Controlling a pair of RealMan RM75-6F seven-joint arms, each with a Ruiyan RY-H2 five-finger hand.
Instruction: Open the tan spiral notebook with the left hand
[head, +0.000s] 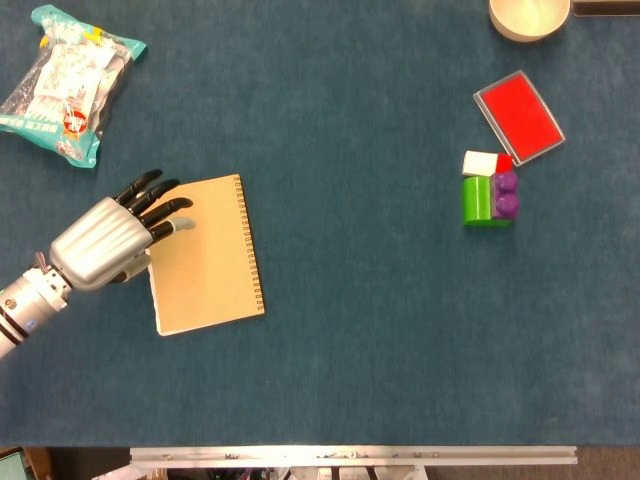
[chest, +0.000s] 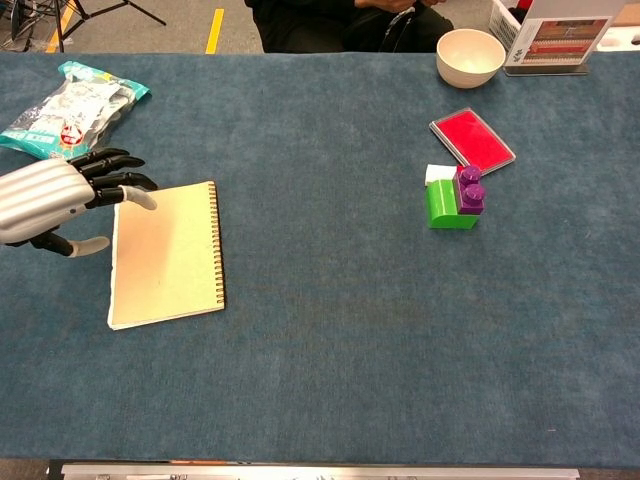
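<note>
Hovering at the notebook's left edge, the left hand has its fingers spread apart w/ nothing held. Notebook lies flat and closed on the blue desk, spiral binding along its right side, tan cover up. Far left corner: a snack bag. Over on the right, a green block touching a purple one, a white piece just behind, red pad near that, bowl at the back edge. Right hand not visible.
</note>
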